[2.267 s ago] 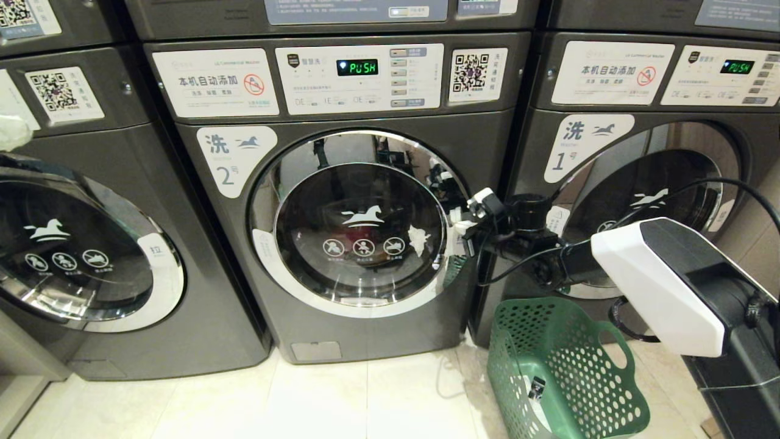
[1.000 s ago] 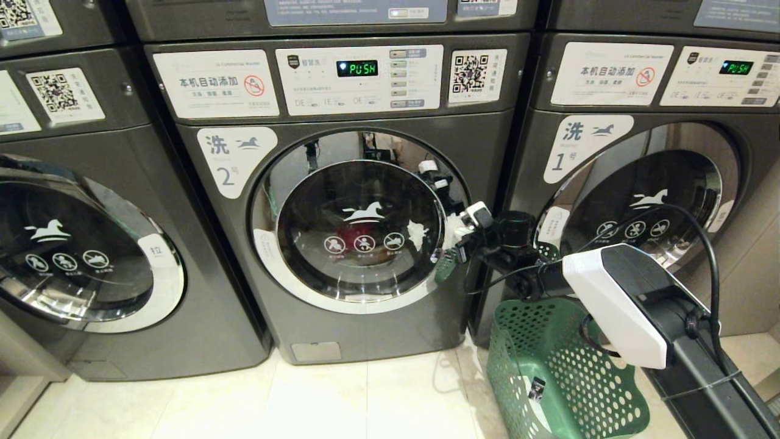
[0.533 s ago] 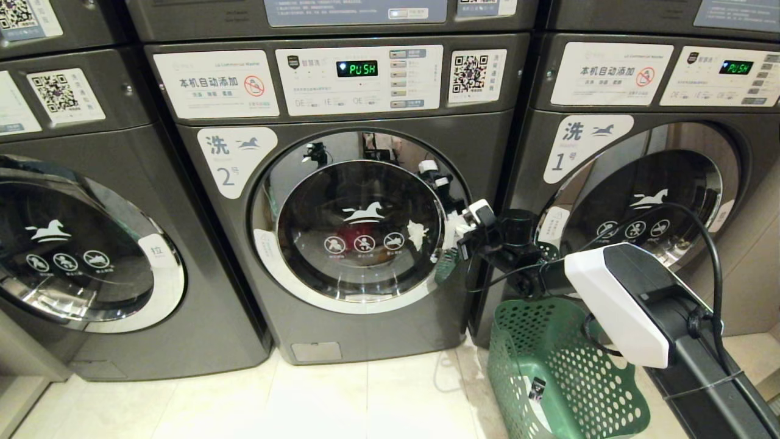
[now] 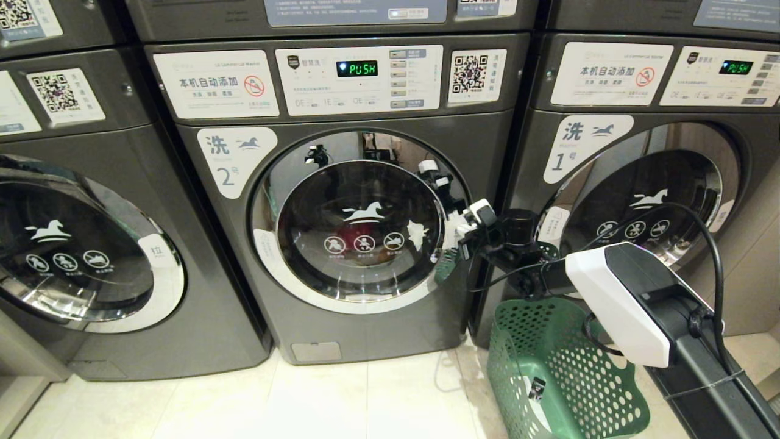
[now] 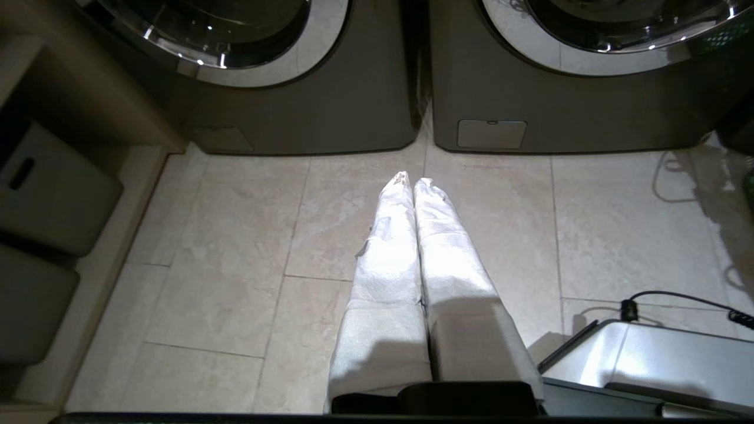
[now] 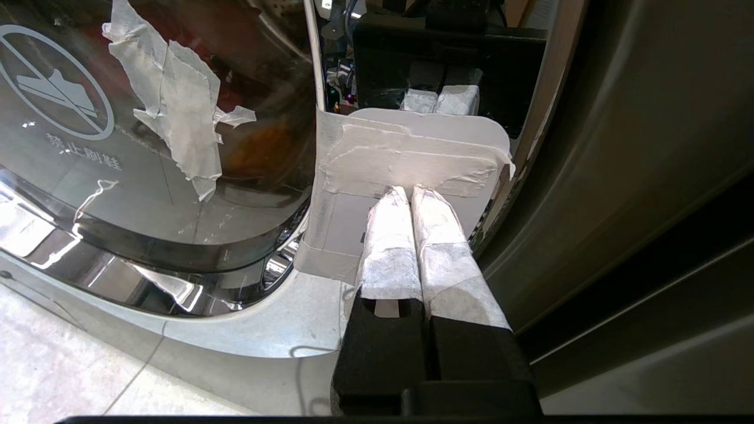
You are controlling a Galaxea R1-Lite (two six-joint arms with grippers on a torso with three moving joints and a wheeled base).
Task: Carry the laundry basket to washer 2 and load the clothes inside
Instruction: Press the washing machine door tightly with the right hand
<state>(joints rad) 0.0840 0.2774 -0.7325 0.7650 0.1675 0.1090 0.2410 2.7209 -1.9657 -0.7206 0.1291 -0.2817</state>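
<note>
Right gripper [image 6: 410, 191], fingers pressed together and empty, rests its tips on the taped door tab [image 6: 406, 156] of washer 2 [image 4: 341, 244], seemingly pushing the door closed; clothes [image 4: 356, 235] show through the glass.

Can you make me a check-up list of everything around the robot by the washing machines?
Surface: pale tiled floor, bare in front of the washers.
Job's things: washer 2 has its round door closed, with something reddish behind the glass. The laundry basket stands on the floor by washer 1; no clothes show in it.
Clutter: torn tape stuck on the door glass.
Grippers: right gripper is shut, tips against the taped white tab at the door's edge. Left gripper is shut, empty, pointing at the floor.
Cables: black cable loops over the right arm; a thin cord lies on the tiles.
Surroundings: a third washer on the left; displays read PUSH.
</note>
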